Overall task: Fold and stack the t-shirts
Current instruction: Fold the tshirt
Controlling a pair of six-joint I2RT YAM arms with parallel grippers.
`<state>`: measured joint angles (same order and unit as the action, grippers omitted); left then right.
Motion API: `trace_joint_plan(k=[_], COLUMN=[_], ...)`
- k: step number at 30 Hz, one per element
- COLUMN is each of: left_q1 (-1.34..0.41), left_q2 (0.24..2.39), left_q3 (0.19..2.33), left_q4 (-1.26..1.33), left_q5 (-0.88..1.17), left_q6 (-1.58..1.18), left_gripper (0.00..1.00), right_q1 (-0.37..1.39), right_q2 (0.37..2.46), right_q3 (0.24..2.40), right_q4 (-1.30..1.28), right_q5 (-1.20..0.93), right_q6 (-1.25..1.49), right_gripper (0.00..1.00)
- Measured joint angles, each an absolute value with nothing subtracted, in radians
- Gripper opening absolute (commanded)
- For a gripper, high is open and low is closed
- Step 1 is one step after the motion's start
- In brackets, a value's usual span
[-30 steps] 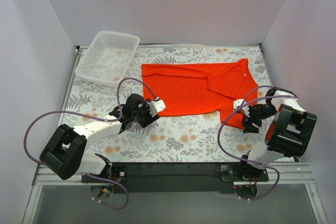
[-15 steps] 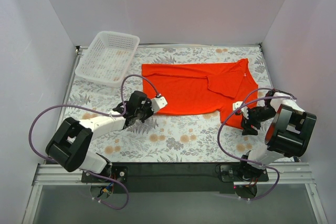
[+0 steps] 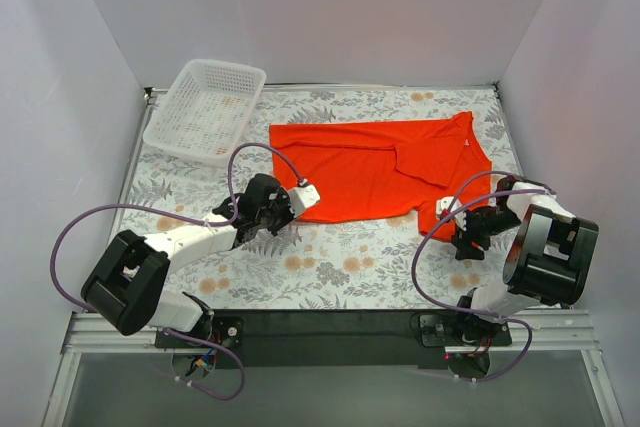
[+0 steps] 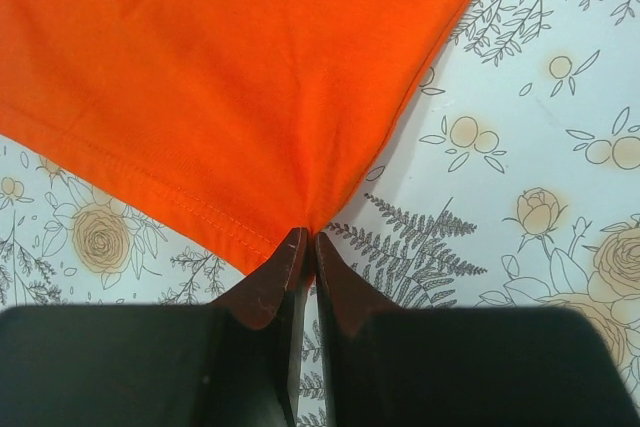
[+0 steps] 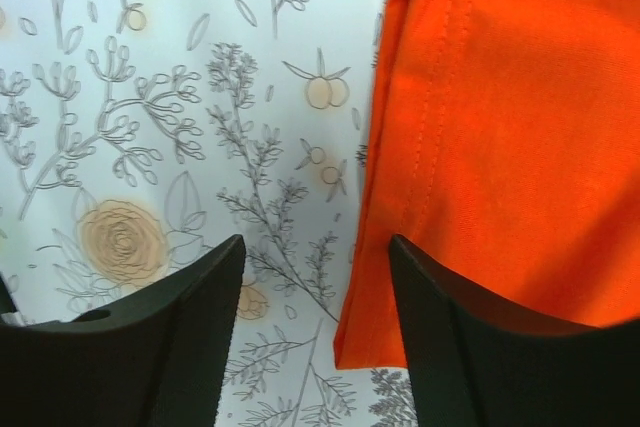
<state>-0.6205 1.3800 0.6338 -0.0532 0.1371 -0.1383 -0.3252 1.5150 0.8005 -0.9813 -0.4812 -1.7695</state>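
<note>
Down at the bottom of the top view, a band of bare flowery table can be seen between the black mounting rail and the cloth. That's where most of the open room is found, along with the lower left side. A bit further up, the left gripper is laid low at the lower-left corner of the orange-red t-shirt. In the left wrist view its dark fingers are pressed together with barely a slit between them, and the very tip of the stitched hem corner is nipped at their ends, the fabric puckered toward the pinch. Over at the lower right, the right gripper is held spread wide at the shirt's lower-right flap. In the right wrist view a doubled, stitched edge is seen running down the gap, its bottom corner sitting close by the finger on the right of the frame, with nothing clamped. The shirt itself is spread flat across the middle and right of the table, one part folded over near its right end, the upper-right corner lying close to the table's right edge. A strip of table is shown above the top hem. In the upper left, the white mesh basket is parked by the left wall, near the shirt's upper-left corner but not touching it.
</note>
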Motion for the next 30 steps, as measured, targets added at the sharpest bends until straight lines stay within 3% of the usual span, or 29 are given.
trace_joint_plan(k=[4,9,11,17,30], left_q1=[-0.620,-0.622,-0.622,-0.622,-0.574], left_q2=[1.380,1.382,1.382,1.382,1.373], left_q3=[0.634,0.633,0.633,0.633,0.662], left_q4=[-0.054,-0.054,-0.056,-0.060,-0.062], left_q5=[0.151,0.164,0.165,0.165,0.212], left_q6=[-0.146,-0.155,-0.157,-0.156,-0.159], left_gripper=[0.09,0.07,0.06,0.02,0.00], right_q1=[-0.320,-0.318,-0.318,-0.342,-0.401], right_q2=[1.502,1.471,1.463,1.436,1.510], right_q3=[0.789,0.760,0.755,0.780,1.177], right_q4=[-0.923,-0.827,-0.798,-0.809,-0.945], right_q5=[-0.482,-0.481,-0.480,-0.473,-0.645], right_q6=[-1.723,-1.687,-1.671,-1.610,-1.489], right_gripper=[0.42,0.10,0.03,0.01,0.01])
